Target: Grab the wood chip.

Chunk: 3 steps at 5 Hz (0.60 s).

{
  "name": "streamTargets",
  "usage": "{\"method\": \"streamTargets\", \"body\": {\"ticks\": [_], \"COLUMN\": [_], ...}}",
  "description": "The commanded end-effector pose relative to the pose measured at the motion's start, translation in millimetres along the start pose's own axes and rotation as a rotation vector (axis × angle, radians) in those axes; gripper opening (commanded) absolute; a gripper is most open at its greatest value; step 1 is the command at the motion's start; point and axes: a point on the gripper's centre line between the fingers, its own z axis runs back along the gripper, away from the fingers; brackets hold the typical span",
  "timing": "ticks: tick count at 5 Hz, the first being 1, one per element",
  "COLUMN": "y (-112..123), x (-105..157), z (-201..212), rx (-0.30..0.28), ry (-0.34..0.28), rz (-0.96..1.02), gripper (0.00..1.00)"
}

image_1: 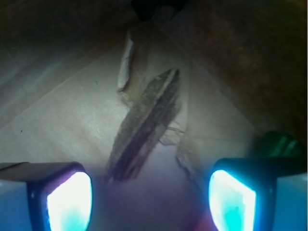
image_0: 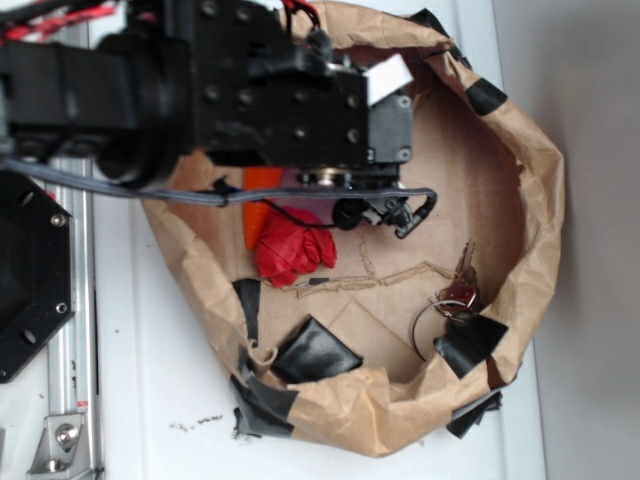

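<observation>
Fingers (image_1: 67, 197) of the tool (image_1: 150, 199) stand well apart, one at each lower corner of the wrist view, with nothing between them yet. Ahead of the gap, and a little toward the left finger, lies the wood chip (image_1: 147, 125), flat on the brown paper floor of the paper-walled nest (image_0: 540, 180), its long axis slanting up and to the right. Its near pointed end sits just beyond the fingertips. A good grab, I judge, means easing forward and down until the chip's middle is between the fingers, turning the wrist so they close across its narrow width, and pressing low since the sliver is thin. From the outside view the arm hides the chip; the red cloth (image_0: 292, 247) lies near the nest's left wall, the keys (image_0: 458, 292) near its right.
</observation>
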Motion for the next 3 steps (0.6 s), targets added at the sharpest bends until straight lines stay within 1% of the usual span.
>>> {"method": "streamTargets", "body": {"ticks": [1, 2, 3], "y": [4, 6, 6], "x": [32, 41, 40], "z": [-15, -24, -35], "rx": [0.001, 0.001, 0.016], "ry": [-0.003, 0.009, 0.040], "rz": [0.070, 0.090, 0.068], "gripper": [1.00, 1.00, 1.00]}}
